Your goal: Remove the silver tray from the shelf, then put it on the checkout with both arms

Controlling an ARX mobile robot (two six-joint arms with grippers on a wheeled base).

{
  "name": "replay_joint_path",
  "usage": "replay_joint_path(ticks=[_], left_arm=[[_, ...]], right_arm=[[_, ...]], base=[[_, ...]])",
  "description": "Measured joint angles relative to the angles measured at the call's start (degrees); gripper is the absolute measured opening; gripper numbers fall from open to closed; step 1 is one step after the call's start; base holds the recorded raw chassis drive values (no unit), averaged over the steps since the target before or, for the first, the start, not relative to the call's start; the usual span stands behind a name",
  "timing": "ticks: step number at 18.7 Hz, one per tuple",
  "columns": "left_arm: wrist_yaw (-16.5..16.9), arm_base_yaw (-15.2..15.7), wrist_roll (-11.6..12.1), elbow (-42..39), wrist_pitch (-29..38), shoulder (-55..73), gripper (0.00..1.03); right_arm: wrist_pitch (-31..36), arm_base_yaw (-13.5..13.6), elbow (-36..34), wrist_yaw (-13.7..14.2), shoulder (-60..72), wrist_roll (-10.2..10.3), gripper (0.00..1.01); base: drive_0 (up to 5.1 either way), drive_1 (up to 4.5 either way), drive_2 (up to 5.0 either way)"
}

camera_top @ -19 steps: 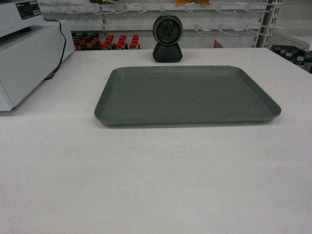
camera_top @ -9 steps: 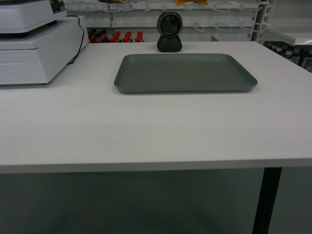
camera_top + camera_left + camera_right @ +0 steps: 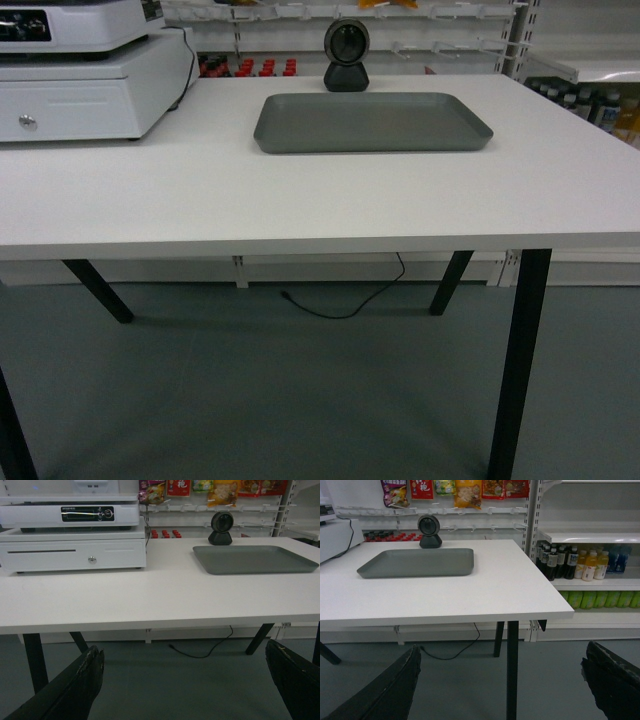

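As the head view is read first, the tray (image 3: pixel 372 122) is seen lying flat on the white worktop (image 3: pixel 300 200), toward its far edge, just in front of a small black scanner (image 3: pixel 346 55) on a stand. A white cash register (image 3: pixel 85 70) sits at the far left. Compared with one second ago, the tray appears smaller and farther away, and the worktop's front edge, its black legs, and the grey floor with a loose cable are now shown. The robot is judged to have backed away from the worktop. Neither hand is seen in this view.

From the left wrist view, the tray (image 3: pixel 255 559) is seen at right on the worktop, well apart from the register (image 3: pixel 72 530) at left. The left hand (image 3: pixel 192 677) is held in front of the worktop; its two black fingers (image 3: pixel 90 672) are spread wide apart at the picture's lower corners, with nothing between them.

From the right wrist view, the tray (image 3: pixel 417 562) is seen at left, with drink bottles on a shelf (image 3: pixel 590 582) at right. The right hand (image 3: pixel 505 680) is likewise held in front of the worktop, its fingers (image 3: pixel 407 677) spread wide and empty.

With the tray resting on the worktop, released and untouched, the placing is judged complete.
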Motion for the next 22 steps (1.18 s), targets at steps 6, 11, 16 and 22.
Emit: replay_joint_path(ticks=[6, 11, 16, 22], left_arm=[[0.0, 0.0, 0.0, 0.0, -0.3, 0.0, 0.98], [0.0, 0.0, 0.0, 0.0, -0.2, 0.0, 0.98], [0.0, 0.0, 0.2, 0.0, -0.3, 0.0, 0.98], [0.0, 0.0, 0.2, 0.0, -0.3, 0.0, 0.98]], right_arm=[[-0.3, 0.0, 0.0, 0.0, 0.0, 0.0, 0.98], [-0.1, 0.0, 0.0, 0.0, 0.0, 0.0, 0.98], [-0.3, 0.0, 0.0, 0.0, 0.0, 0.0, 0.98], [-0.3, 0.0, 0.0, 0.0, 0.0, -0.1, 0.98]], base=[[0.0, 0.0, 0.0], [0.0, 0.0, 0.0], [0.0, 0.0, 0.0], [0.0, 0.0, 0.0]])
